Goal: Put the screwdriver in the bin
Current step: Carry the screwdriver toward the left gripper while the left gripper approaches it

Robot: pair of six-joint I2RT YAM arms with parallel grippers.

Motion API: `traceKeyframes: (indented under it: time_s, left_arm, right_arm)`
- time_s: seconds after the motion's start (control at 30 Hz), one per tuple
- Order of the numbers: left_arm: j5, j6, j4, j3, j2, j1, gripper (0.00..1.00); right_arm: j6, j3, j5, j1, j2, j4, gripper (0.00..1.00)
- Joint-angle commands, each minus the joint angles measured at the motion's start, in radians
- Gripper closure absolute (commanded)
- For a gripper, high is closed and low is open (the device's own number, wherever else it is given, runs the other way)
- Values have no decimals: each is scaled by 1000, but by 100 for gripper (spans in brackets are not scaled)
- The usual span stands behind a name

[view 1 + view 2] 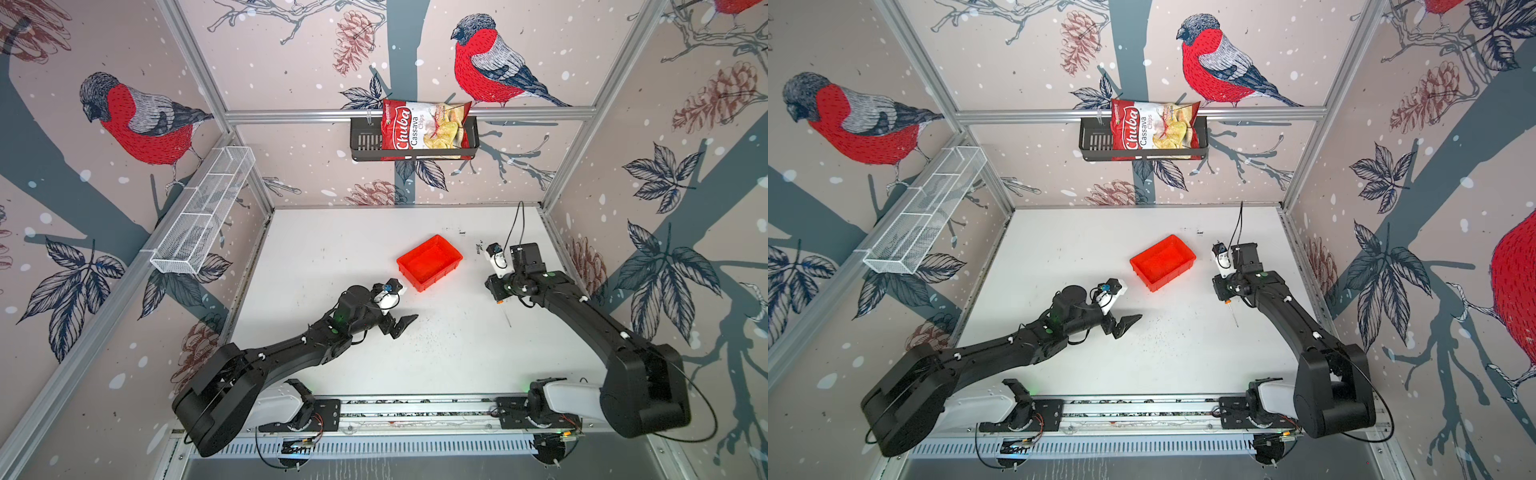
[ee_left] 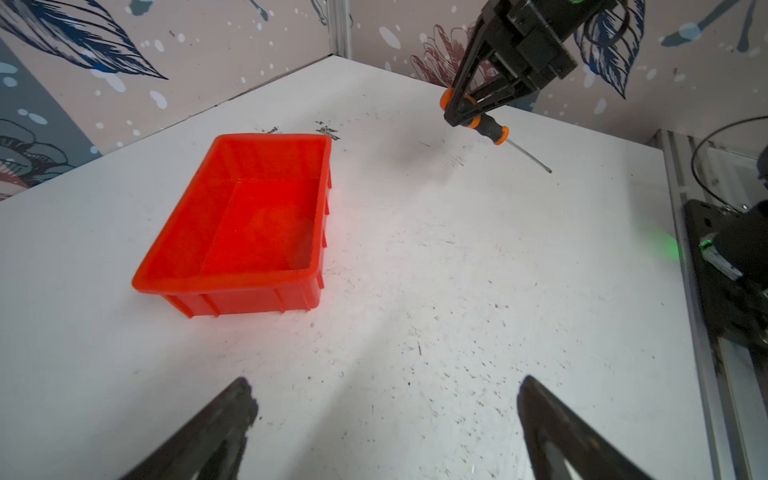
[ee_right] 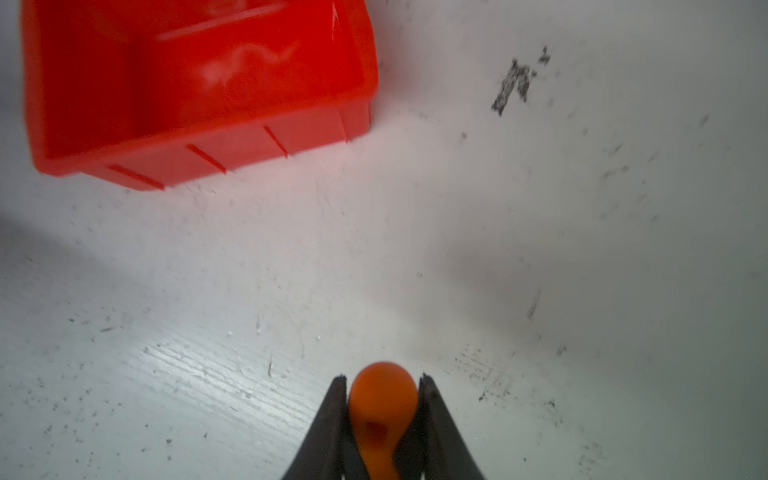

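Right gripper [image 3: 383, 378] pinched the screwdriver [image 2: 491, 129] by its orange handle, just beside the bin [image 2: 232, 279]; left gripper [image 2: 386, 382] hung spread wide near the bin, not touching it.

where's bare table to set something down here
Bare table runs left of the bin to the table's edge, behind it to the back edge, and in front toward the open left claw. Tightest: between bin and right claw, holding the screwdriver.
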Motion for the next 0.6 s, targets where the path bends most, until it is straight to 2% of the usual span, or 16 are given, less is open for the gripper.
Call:
traceKeyframes:
  time_s: [0.0, 0.2, 0.37, 0.57]
  left_arm:
    - [-49, -74, 109, 16, 4, -1, 2]
    - [-122, -179, 274, 9, 27, -1, 2]
    - [-73, -225, 272, 90, 98, -1, 2]
    - [26, -314, 356, 181, 204, -2, 4]
  right_arm:
    - [118, -3, -111, 0, -62, 152, 93]
    - [288, -3, -170, -4, -122, 304, 99]
    - [409, -7, -249, 6, -142, 388, 99]
    - [545, -70, -285, 39, -184, 578, 99]
